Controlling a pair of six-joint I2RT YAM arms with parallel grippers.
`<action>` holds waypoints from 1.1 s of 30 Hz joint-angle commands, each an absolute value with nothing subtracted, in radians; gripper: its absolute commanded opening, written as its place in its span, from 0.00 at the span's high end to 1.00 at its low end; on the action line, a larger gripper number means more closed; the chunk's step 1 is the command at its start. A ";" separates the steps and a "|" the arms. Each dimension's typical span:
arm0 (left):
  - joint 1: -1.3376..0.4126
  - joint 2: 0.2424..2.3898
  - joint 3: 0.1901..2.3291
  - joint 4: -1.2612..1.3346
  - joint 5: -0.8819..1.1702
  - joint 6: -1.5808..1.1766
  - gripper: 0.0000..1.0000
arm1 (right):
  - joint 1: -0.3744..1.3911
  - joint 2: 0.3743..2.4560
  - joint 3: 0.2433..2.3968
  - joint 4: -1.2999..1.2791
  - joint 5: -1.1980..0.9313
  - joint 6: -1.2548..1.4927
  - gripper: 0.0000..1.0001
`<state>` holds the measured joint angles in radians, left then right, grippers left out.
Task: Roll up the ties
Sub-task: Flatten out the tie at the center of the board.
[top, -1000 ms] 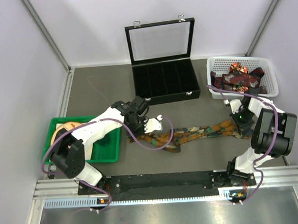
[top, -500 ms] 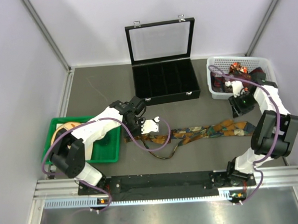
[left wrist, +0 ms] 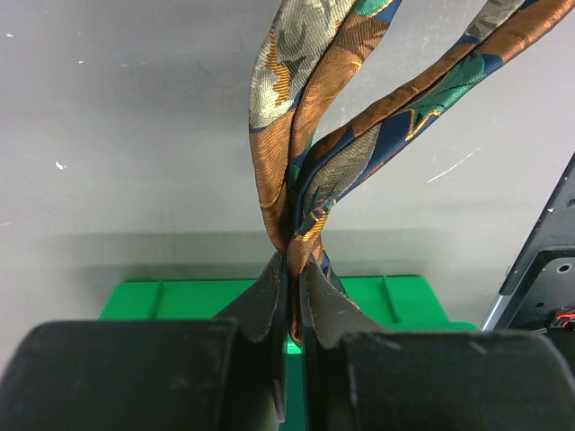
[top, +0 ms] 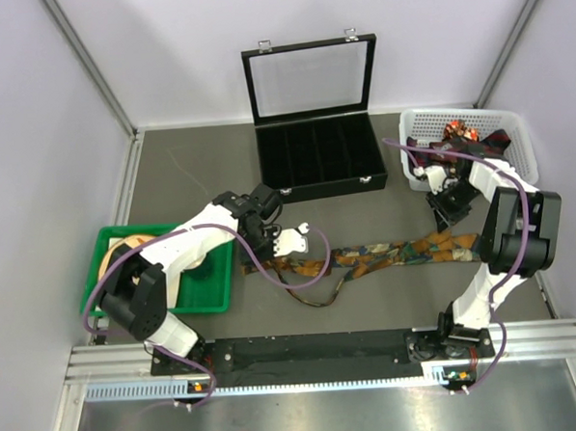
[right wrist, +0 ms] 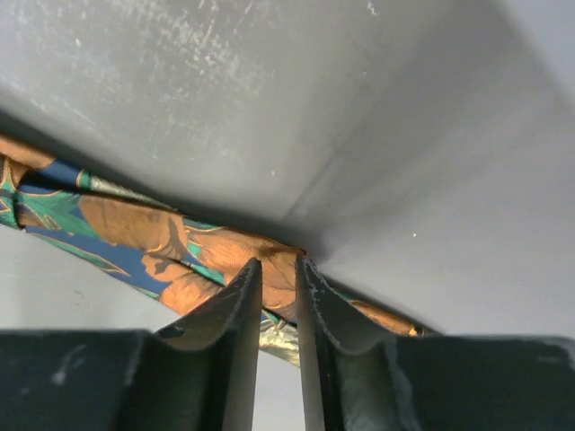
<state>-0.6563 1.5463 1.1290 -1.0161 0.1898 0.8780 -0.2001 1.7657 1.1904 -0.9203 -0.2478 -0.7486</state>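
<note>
One patterned tie [top: 387, 254] in orange, brown, blue and green lies stretched left to right across the grey table. My left gripper [top: 299, 242] is shut on its left end. In the left wrist view the fingers [left wrist: 269, 296] pinch a doubled fold of the tie [left wrist: 305, 153]. My right gripper [top: 441, 213] hovers just above the tie's right part. In the right wrist view its fingers [right wrist: 235, 305] stand a narrow gap apart around the gripper's middle [right wrist: 278, 262], nothing between them, and the tie [right wrist: 153, 229] lies beyond the tips. More ties [top: 463, 141] lie bunched in the white basket.
A black compartment case [top: 320, 187] stands open at the back centre, its glass lid up. The white basket [top: 522, 169] is at the back right. A green tray [top: 181, 291] sits at the left by the left arm. Purple cables [top: 306, 284] loop over the table near the tie.
My right gripper has let go of the tie's right end and moved back toward the basket. The tie's right end now lies flat. My left gripper has barely moved.
</note>
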 commanded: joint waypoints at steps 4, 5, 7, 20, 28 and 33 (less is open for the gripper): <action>-0.644 1.554 1.166 -1.029 0.229 0.891 0.93 | -0.199 1.770 1.198 -0.942 -0.212 -0.775 0.88; -0.644 1.557 1.166 -1.029 0.229 0.890 0.93 | -0.199 1.767 1.197 -0.945 -0.206 -0.778 0.97; -0.643 1.557 1.169 -1.029 0.230 0.888 0.93 | -0.199 1.749 1.181 -0.946 -0.192 -0.787 1.00; -0.635 1.554 1.163 -1.031 0.235 0.888 0.92 | -0.207 1.523 1.092 -0.861 -0.282 -0.813 0.57; -0.629 1.557 1.169 -1.031 0.238 0.891 0.92 | -0.193 1.580 1.081 -0.805 -0.242 -0.879 0.46; -0.626 1.559 1.172 -1.034 0.239 0.891 0.92 | -0.173 1.598 1.034 -0.744 -0.210 -0.919 0.45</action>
<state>-0.6338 1.5478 1.1324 -1.0172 0.2123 0.8780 -0.1955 1.5902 1.0794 -0.8143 -0.2268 -0.8585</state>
